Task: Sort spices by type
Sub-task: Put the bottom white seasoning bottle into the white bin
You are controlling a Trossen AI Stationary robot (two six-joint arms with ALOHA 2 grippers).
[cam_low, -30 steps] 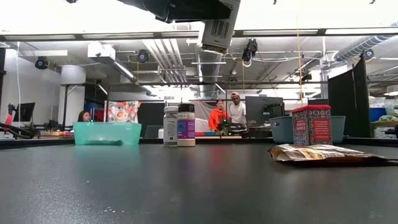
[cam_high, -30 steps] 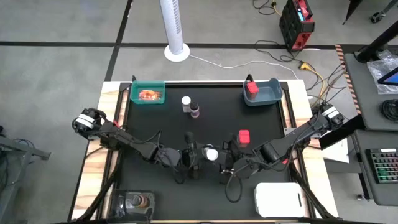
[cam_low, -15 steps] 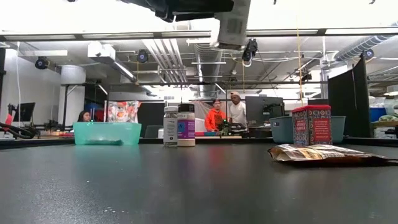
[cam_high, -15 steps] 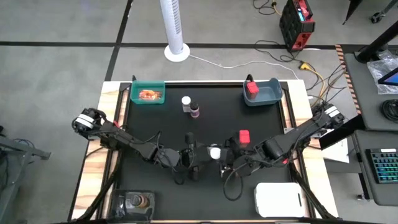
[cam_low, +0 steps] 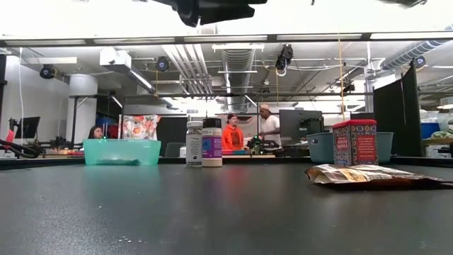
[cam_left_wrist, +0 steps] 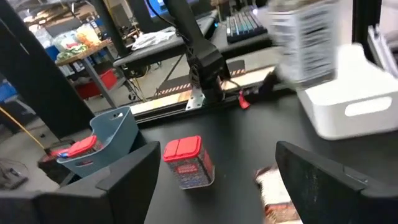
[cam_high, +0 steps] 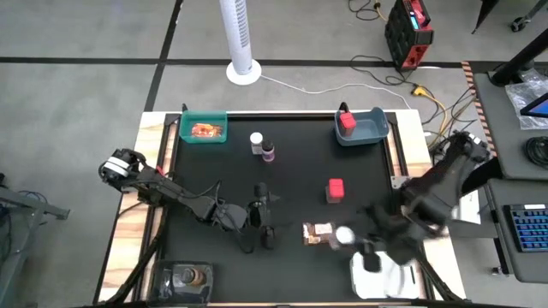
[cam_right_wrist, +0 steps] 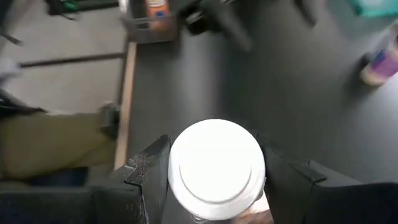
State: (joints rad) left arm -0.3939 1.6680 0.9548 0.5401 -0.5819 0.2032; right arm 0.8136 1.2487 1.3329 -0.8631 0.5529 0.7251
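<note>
My right gripper (cam_high: 347, 238) is shut on a white-capped bottle (cam_high: 344, 233), held over the near right of the table, above a brown packet (cam_high: 317, 233) lying flat. In the left wrist view the bottle (cam_left_wrist: 305, 37) shows blurred beyond my left gripper (cam_left_wrist: 214, 180), which is open with nothing between its fingers. That gripper (cam_high: 267, 216) stands at the table's near middle. A red box (cam_high: 336, 190) stands on the mat. Two small bottles (cam_high: 261, 145) stand upright at the far middle. An orange packet lies in the teal bin (cam_high: 204, 130), and another red box is in the blue-grey bin (cam_high: 360, 127). My right gripper holds the bottle between its two fingers (cam_right_wrist: 146, 180), one on each side of it below the white cap (cam_right_wrist: 216, 168). The cap faces the wrist camera and hides the place of contact. The bottle is lifted clear of the table, cap up.
A white tray (cam_high: 385, 275) sits at the near right corner, just on the near side of the right gripper. A clear tray (cam_high: 188, 278) with jars is at the near left. People stand in the room beyond the table (cam_low: 244, 134).
The bottle stood between both grippers at the table's middle; it has left my left gripper. My right gripper has carried it toward the table's near right, rising and rolling, and it now hangs over the brown packet. My left arm has stayed in place.
</note>
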